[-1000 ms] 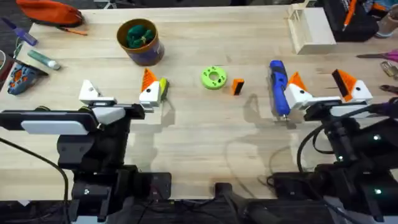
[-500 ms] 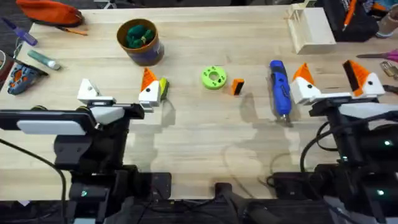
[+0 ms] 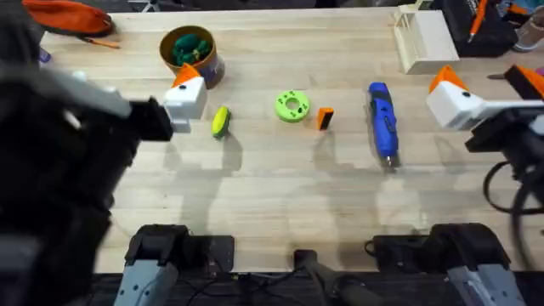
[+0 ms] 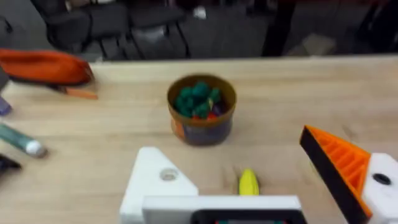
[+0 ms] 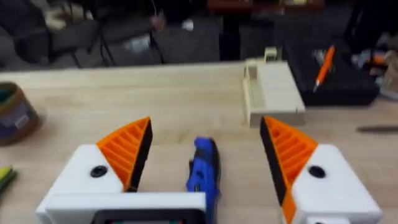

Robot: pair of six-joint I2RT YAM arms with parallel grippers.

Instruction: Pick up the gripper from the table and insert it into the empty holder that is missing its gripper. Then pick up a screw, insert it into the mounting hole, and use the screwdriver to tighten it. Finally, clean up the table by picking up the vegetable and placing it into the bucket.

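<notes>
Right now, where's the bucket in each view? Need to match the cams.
Overhead: the bucket stands upper left on the table, green toys inside, just behind the left end effector.
Left wrist: bucket at centre, beyond the fingers.
Right wrist: cut off at the left edge.
Shared landmark: the vegetable, lying on the table near the bucket.

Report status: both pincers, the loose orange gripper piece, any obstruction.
Left pincer open, one mount bare. Right pincer open, empty. Gripper piece on table beside green dish. Nothing blocking.
</notes>
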